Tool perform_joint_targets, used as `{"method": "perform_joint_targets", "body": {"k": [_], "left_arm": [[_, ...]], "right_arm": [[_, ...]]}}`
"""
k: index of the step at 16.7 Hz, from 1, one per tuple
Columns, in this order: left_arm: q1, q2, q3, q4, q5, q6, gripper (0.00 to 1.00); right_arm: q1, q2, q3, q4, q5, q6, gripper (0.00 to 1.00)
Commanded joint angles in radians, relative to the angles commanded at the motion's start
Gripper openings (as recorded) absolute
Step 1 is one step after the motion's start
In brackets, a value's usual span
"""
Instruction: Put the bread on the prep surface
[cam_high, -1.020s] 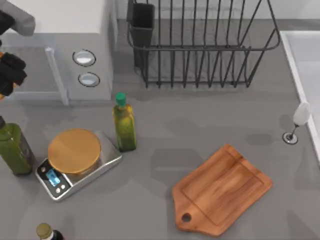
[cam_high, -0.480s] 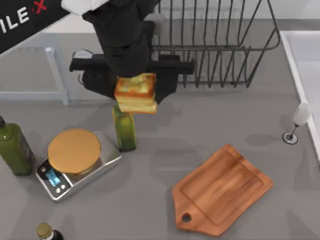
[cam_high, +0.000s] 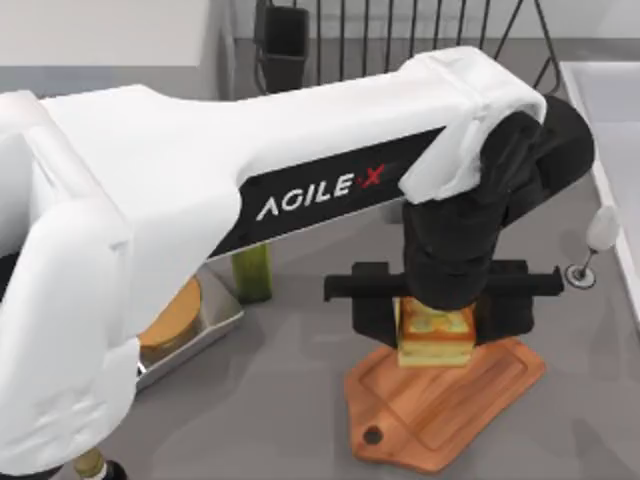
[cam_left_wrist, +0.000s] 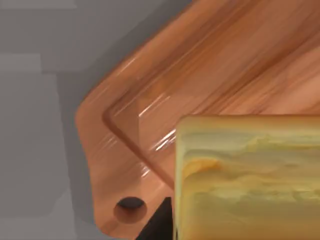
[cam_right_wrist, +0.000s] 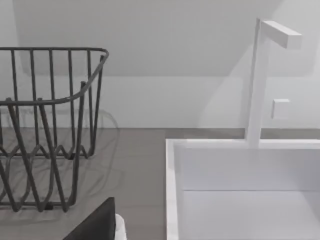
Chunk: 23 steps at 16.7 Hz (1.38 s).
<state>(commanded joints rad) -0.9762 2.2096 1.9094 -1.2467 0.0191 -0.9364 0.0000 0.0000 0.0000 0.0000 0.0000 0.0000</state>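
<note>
Moved: left gripper (cam_high: 436, 335) from bottle to over board (cam_high: 480, 395) | fingers clamped on bread (cam_high: 436, 338)

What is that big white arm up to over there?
The left arm reaches across the counter, and its claw grips a small chunk of bread. It holds the bread over the far end of the wooden cutting board, away from the handle. Whether the bread touches the board yet is hard to tell. The claw is closed on it, so it has not been let go.
</note>
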Motion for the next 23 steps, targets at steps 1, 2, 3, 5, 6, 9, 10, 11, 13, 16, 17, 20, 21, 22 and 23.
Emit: {"method": "perform_joint_targets", "body": {"k": [1,2,3,5,6,9,10,11,13,16,17,20,21,22,23], "left_arm": [[-0.016,0.019,0.004,0.005,-0.007,-0.022,0.00],[-0.027,0.032,0.007,0.008,-0.012,-0.036,0.00],[-0.032,0.039,0.008,0.010,-0.015,-0.042,0.00],[-0.032,0.039,0.008,0.010,-0.015,-0.042,0.00],[-0.032,0.039,0.008,0.010,-0.015,-0.042,0.00],[-0.028,0.037,0.004,0.010,-0.013,-0.039,0.00],[-0.027,0.037,0.000,0.017,-0.015,-0.039,0.00],[-0.026,0.037,-0.006,0.027,-0.016,-0.039,0.00],[-0.026,0.041,-0.024,0.051,-0.017,-0.038,0.00],[-0.027,0.050,-0.049,0.081,-0.014,-0.037,0.00],[-0.027,0.054,-0.057,0.090,-0.013,-0.037,0.00],[-0.027,0.059,-0.079,0.122,-0.014,-0.037,0.00],[-0.027,0.060,-0.087,0.135,-0.015,-0.038,0.00],[-0.027,0.062,-0.094,0.148,-0.016,-0.038,0.00],[-0.028,0.066,-0.102,0.158,-0.015,-0.038,0.00]], "right_arm": [[0.000,0.000,0.000,0.000,0.000,0.000,1.00],[0.000,0.000,0.000,0.000,0.000,0.000,1.00],[0.000,0.000,0.000,0.000,0.000,0.000,1.00],[0.000,0.000,0.000,0.000,0.000,0.000,1.00],[0.000,0.000,0.000,0.000,0.000,0.000,1.00],[0.000,0.000,0.000,0.000,0.000,0.000,1.00],[0.000,0.000,0.000,0.000,0.000,0.000,1.00],[0.000,0.000,0.000,0.000,0.000,0.000,1.00],[0.000,0.000,0.000,0.000,0.000,0.000,1.00],[0.000,0.000,0.000,0.000,0.000,0.000,1.00],[0.000,0.000,0.000,0.000,0.000,0.000,1.00],[0.000,0.000,0.000,0.000,0.000,0.000,1.00],[0.000,0.000,0.000,0.000,0.000,0.000,1.00],[0.000,0.000,0.000,0.000,0.000,0.000,1.00],[0.000,0.000,0.000,0.000,0.000,0.000,1.00]]}}
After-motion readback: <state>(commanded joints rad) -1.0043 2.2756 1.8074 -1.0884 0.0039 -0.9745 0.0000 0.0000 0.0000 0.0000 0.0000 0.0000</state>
